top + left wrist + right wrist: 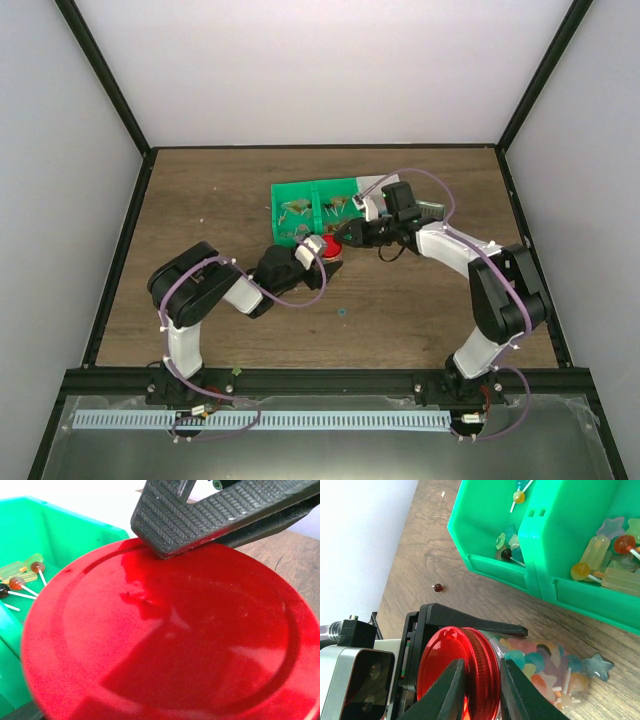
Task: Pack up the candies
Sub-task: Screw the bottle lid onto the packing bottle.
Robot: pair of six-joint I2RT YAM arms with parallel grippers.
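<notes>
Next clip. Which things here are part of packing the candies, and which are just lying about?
Part of the job: candies, green bin holding them, clear jar of sweets, red lid, left tool, right tool.
Lying about: small dark ball on the table, white scrap off to the left of the bin, teal speck nearer the arms.

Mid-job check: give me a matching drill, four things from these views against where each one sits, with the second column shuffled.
Things:
1. red lid
2. clear jar
3. blue star candy
4. yellow lollipop

Places:
A. in a compartment of the green tray
B. loose on the wooden table, beside the jar
C. between the fingers of the right gripper
D. held by the left gripper, full of candies

Pairs: 1-C, 2-D, 3-B, 4-A.
</notes>
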